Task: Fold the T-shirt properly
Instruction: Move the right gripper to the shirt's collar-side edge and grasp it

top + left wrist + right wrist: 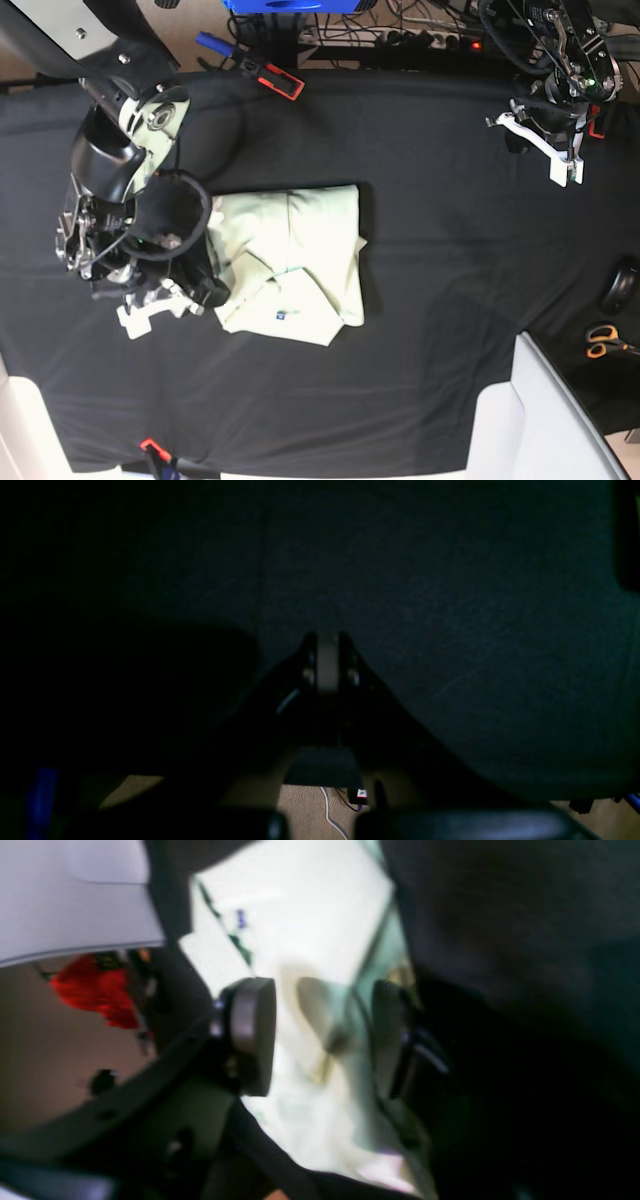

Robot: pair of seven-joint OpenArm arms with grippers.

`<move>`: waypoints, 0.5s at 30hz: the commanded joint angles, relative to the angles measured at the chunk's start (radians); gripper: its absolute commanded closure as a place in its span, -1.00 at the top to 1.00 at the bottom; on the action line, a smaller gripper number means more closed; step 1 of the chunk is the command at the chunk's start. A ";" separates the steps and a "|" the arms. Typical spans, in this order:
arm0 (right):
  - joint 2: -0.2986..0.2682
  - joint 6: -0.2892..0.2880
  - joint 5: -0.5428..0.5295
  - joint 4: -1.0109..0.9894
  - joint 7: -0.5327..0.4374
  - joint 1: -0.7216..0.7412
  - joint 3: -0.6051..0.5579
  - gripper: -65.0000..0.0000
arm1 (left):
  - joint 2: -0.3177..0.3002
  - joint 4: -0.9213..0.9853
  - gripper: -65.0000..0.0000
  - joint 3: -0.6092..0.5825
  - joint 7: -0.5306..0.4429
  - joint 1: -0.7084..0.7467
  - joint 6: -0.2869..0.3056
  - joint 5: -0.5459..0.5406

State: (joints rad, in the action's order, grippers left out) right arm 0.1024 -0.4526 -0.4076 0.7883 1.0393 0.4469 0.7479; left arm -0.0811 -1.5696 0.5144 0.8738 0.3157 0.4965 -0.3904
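The pale mint-green T-shirt (300, 262) lies partly folded on the black cloth left of the table's middle, with a tiny blue mark near its front edge. My right gripper (208, 282) is at the shirt's left edge. In the right wrist view the gripper (320, 1035) is open, its two pads apart, with blurred shirt cloth (300, 915) showing between and behind them. My left gripper (520, 130) is far off at the back right, away from the shirt. In the dark left wrist view it (327, 647) is shut and empty over bare black cloth.
The black cloth (450, 250) covers the table. A red clamp (280, 80) holds its back edge. Scissors (605, 342) and a black round object (622, 285) lie at the right edge. A white panel (560, 410) stands at the front right.
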 commanded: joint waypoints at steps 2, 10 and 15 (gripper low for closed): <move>-0.002 0.013 -0.023 -0.023 -0.006 0.046 -0.004 -0.18 | -0.027 -0.015 -1.00 0.000 -0.014 -0.003 0.000 -0.009; -0.003 0.015 -0.024 -0.077 -0.050 0.069 -0.004 -0.21 | -0.033 -0.015 -1.00 0.008 -0.014 0.004 0.000 -0.009; -0.005 0.015 -0.023 -0.077 -0.061 0.071 -0.006 -0.42 | -0.033 -0.015 -1.00 0.006 -0.014 0.004 0.001 -0.009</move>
State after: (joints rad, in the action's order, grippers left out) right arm 0.1001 -0.4316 -0.4095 0.7017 0.9848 0.4820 0.7475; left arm -0.1032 -1.5696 0.5171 0.8738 0.3214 0.4965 -0.3904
